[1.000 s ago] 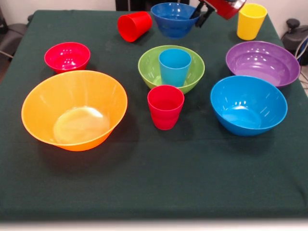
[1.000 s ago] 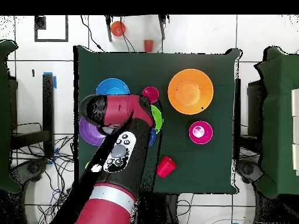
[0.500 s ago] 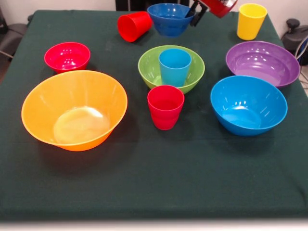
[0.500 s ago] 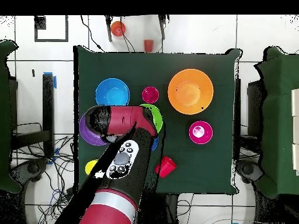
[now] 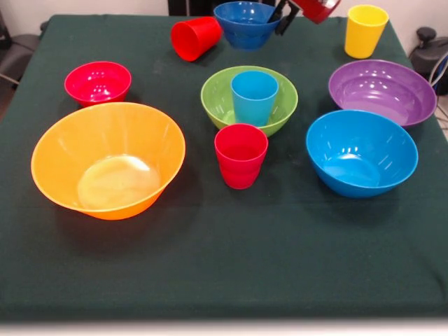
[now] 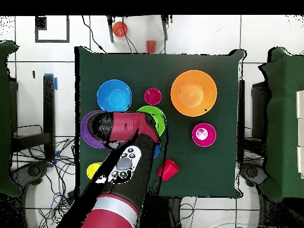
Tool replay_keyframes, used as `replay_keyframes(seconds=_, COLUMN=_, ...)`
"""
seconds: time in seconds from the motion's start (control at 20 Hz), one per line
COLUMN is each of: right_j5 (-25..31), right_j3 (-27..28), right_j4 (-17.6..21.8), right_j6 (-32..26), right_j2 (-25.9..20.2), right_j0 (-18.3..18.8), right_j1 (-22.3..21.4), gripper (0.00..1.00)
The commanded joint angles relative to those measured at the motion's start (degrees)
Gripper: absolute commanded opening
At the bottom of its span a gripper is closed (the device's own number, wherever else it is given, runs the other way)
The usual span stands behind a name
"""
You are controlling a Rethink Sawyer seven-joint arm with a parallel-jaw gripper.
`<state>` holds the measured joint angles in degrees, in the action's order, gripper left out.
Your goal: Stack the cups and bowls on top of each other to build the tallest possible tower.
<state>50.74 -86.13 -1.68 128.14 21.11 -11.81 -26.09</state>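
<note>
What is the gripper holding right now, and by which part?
The gripper holds the small dark blue bowl by its rim, and the hold is closed.

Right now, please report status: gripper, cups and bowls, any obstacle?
Gripper at small dark blue bowl, grip closed. No tower yet; light blue cup sits in green bowl. One red cup on its side beside the dark blue bowl.

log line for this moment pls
gripper: at dark blue bowl rim, right edge | light blue cup: upright in green bowl | red cup: on its side | tower: none yet
</note>
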Motion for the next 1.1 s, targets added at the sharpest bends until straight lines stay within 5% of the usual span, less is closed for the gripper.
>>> replay_keyframes(seconds=0.05, right_j5=-3.2, right_j3=1.0, right_j4=1.8, right_j6=3.0, right_j2=-6.0, right_j0=-0.5, right_j1=2.0, gripper=0.00)
replay_keyframes(seconds=0.45, right_j5=0.5, right_j3=9.0, right_j4=2.3, right_j6=-1.1, right_j2=-7.0, right_j0=3.3, right_j1=5.0, gripper=0.00)
replay_keyframes(seconds=1.1, right_j5=3.1, right_j3=14.7, right_j4=2.7, right_j6=-2.6, right_j2=-7.1, right_j0=5.4, right_j1=6.5, gripper=0.00)
